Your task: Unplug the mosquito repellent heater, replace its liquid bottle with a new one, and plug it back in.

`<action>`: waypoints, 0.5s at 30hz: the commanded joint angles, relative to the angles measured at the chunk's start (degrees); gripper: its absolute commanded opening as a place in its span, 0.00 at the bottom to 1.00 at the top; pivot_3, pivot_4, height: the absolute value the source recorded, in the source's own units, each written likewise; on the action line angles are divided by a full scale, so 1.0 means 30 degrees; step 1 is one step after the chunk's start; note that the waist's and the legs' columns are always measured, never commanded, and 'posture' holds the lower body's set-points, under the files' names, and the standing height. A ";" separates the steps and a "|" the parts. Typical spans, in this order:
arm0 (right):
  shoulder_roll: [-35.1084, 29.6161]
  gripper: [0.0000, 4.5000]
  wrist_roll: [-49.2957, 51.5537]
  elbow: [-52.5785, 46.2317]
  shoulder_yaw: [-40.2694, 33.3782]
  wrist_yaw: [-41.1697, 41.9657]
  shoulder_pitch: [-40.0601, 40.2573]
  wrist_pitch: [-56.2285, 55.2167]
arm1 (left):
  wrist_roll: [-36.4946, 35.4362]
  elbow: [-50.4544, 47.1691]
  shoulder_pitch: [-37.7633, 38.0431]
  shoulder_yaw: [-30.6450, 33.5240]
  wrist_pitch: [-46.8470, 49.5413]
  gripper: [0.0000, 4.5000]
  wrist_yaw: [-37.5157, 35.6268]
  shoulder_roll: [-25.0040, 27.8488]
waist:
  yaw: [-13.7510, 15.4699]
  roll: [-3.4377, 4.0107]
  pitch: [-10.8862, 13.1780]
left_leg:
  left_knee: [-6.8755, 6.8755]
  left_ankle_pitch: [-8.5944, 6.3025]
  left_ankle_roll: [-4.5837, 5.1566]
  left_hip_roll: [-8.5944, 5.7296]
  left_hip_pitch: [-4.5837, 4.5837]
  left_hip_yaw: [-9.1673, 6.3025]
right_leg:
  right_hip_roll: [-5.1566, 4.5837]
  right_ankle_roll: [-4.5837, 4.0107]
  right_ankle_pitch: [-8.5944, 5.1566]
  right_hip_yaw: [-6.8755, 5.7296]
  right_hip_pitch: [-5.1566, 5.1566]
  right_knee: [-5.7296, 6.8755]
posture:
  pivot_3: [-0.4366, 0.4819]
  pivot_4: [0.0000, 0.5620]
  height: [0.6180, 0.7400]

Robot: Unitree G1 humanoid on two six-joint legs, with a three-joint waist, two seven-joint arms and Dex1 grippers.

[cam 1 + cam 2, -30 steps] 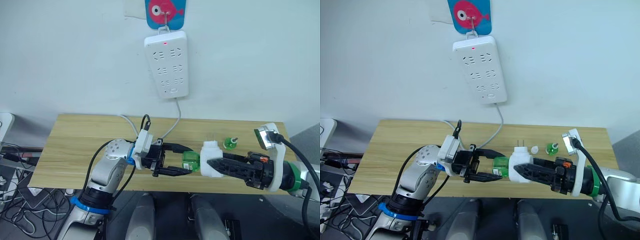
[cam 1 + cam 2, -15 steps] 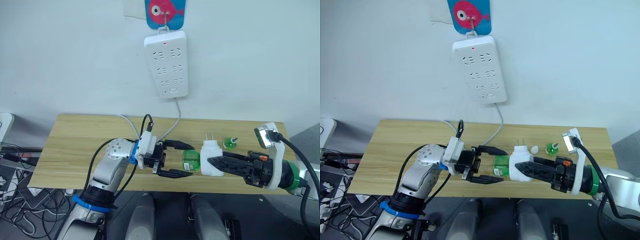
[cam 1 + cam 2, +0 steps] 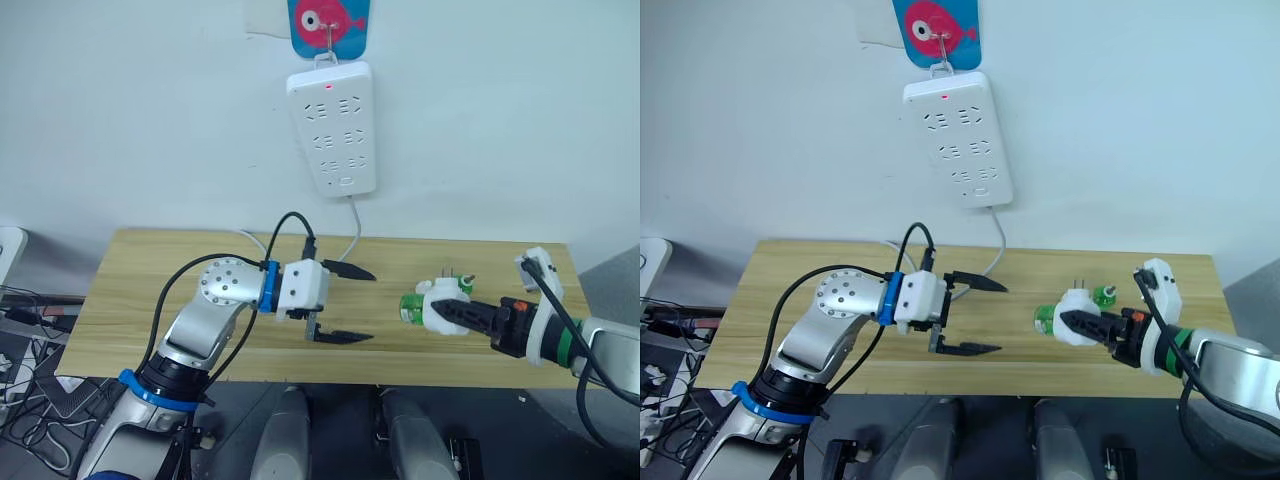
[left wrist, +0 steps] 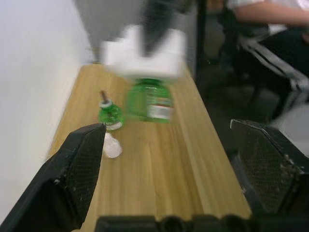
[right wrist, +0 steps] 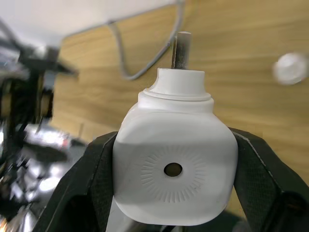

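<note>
There is one white heater (image 3: 441,303) and two green bottles: one (image 3: 411,305) stuck on the heater, one small one (image 4: 110,114) on the table. There is one little white cap (image 4: 112,148), one power strip (image 3: 331,127) on the wall, and two grippers.

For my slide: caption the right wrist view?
Right gripper clamps the small white rounded plastic heater above the wooden table.

Even, bright light; head views sharp, left wrist view motion-blurred.

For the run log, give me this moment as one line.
right tool: shut on heater | green bottle: attached | left tool: open, empty | power strip: no plug
</note>
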 commanded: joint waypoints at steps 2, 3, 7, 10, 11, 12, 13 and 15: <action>0.0652 0.66 0.0467 -0.0920 0.0595 -0.2037 -0.1432 -0.0397 | 0.1638 0.1009 -0.0659 -0.0466 -0.1182 1.00 0.1582 -0.0677 | 0.0005 0.0000 0.0000 | 0.0001 0.0000 0.0000 0.0007 0.0000 -0.0014 | 0.0004 -0.0002 0.0001 -0.0014 0.0000 0.0005 | 0.68 0.51 1.00; 0.0846 0.66 0.0467 -0.1099 0.0774 -0.2310 -0.1618 -0.0435 | 0.1858 0.1376 -0.0869 -0.0530 -0.1397 1.00 0.1813 -0.0876 | 0.0002 0.0000 0.0000 | 0.0001 0.0001 0.0000 0.0007 0.0000 -0.0016 | 0.0009 -0.0001 0.0000 -0.0016 0.0000 0.0006 | 0.68 0.51 1.00; 0.1501 0.66 0.0467 -0.2281 0.1708 -0.3412 -0.1696 -0.0983 | 0.2945 0.2467 -0.1421 -0.1001 -0.2309 1.00 0.2848 -0.1671 | 0.0007 0.0000 0.0000 | 0.0002 -0.0001 0.0002 -0.0007 -0.0017 -0.0012 | -0.0006 -0.0002 0.0002 -0.0014 0.0000 -0.0006 | 0.67 0.50 1.00; 0.1746 0.66 0.0467 -0.2506 0.2090 -0.3954 -0.1879 -0.1254 | 0.3355 0.2899 -0.1576 -0.1320 -0.3127 1.00 0.2889 -0.1852 | 0.0001 -0.0001 -0.0001 | 0.0003 -0.0001 0.0003 -0.0011 -0.0018 -0.0008 | -0.0035 -0.0006 0.0003 -0.0009 0.0000 -0.0006 | 0.66 0.49 1.00; 0.1799 0.66 0.0467 -0.2522 0.2190 -0.4115 -0.1991 -0.1336 | 0.3321 0.2945 -0.1577 -0.1397 -0.3162 1.00 0.2803 -0.1895 | -0.0007 -0.0001 -0.0001 | 0.0004 -0.0001 0.0003 -0.0010 -0.0018 -0.0007 | -0.0036 -0.0007 0.0004 -0.0010 0.0001 -0.0004 | 0.66 0.49 1.00; 0.1871 0.66 0.0467 -0.2524 0.2290 -0.4293 -0.2146 -0.1422 | 0.3361 0.2981 -0.1584 -0.1503 -0.3271 1.00 0.2736 -0.1916 | -0.0013 -0.0001 -0.0001 | 0.0007 0.0000 0.0002 -0.0009 -0.0014 -0.0007 | -0.0036 -0.0008 0.0005 -0.0010 0.0001 0.0002 | 0.66 0.49 1.00; 0.1922 0.66 0.0467 -0.2540 0.2386 -0.4391 -0.2320 -0.1472 | 0.3394 0.2994 -0.1581 -0.1604 -0.3329 1.00 0.2707 -0.1945 | -0.0025 -0.0001 -0.0001 | 0.0007 0.0001 0.0002 -0.0009 -0.0012 -0.0008 | -0.0035 -0.0008 0.0005 -0.0011 0.0001 0.0005 | 0.66 0.49 1.00; 0.2035 0.66 0.0467 -0.2522 0.2569 -0.4567 -0.2670 -0.1518 | 0.3384 0.3080 -0.1620 -0.1793 -0.3340 1.00 0.2652 -0.2058 | -0.0050 0.0001 -0.0002 | 0.0008 0.0002 0.0002 -0.0007 -0.0008 -0.0007 | -0.0020 -0.0009 0.0005 -0.0012 0.0001 0.0007 | 0.65 0.48 1.00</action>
